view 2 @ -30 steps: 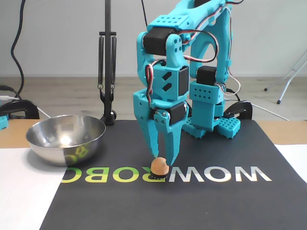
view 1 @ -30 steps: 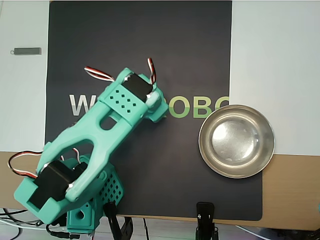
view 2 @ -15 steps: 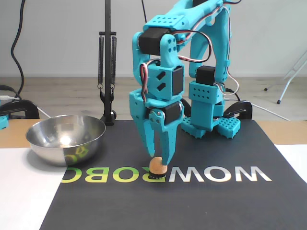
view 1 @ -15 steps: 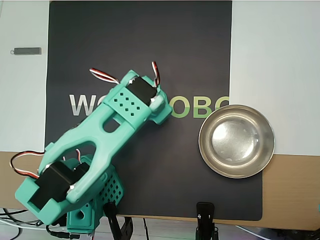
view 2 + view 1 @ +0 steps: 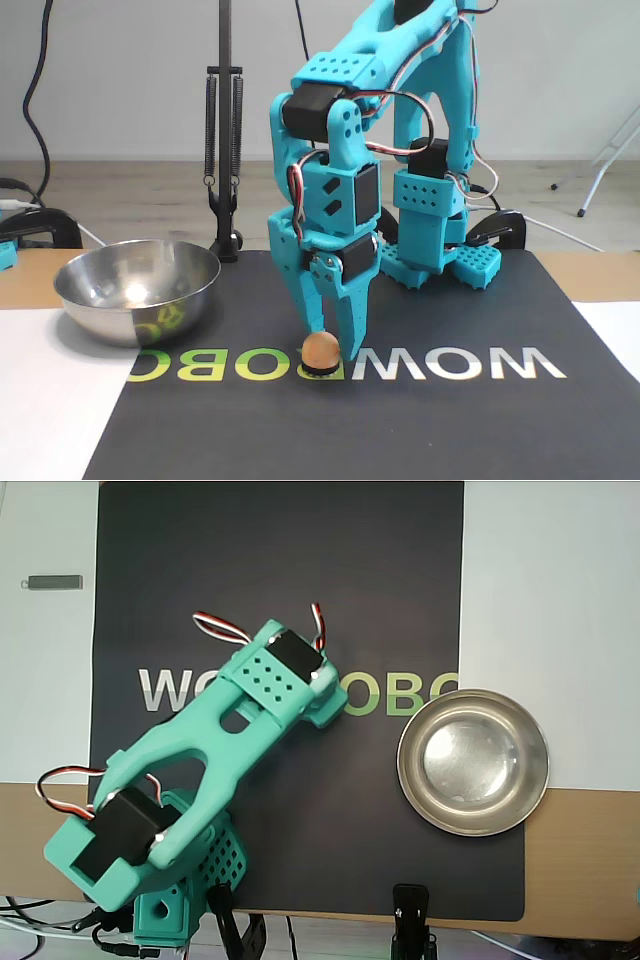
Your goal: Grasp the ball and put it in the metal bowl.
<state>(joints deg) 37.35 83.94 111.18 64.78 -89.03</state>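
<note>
In the fixed view the small peach-orange ball (image 5: 321, 350) rests on the black mat (image 5: 450, 420), over the printed letters. My teal gripper (image 5: 335, 340) points straight down just behind it, with its fingertips at the ball's height. The jaws stand a little apart and the ball shows whole in front of them, so it touches the tips but is not clamped. The metal bowl (image 5: 110, 300) sits to the left, empty. In the overhead view the bowl (image 5: 405, 765) lies to the right of the arm (image 5: 240, 720). The arm hides both ball and gripper there.
A black clamp and stand (image 5: 224, 150) rise behind the bowl. The arm's base (image 5: 440, 240) stands at the mat's rear. A small grey bar (image 5: 53, 581) lies on white paper at the overhead view's upper left. A black clip (image 5: 412, 910) grips the table's rear edge.
The gripper has shifted a little left in the fixed view and dropped slightly. The ball has moved left with it and now shows whole in front of the fingers.
</note>
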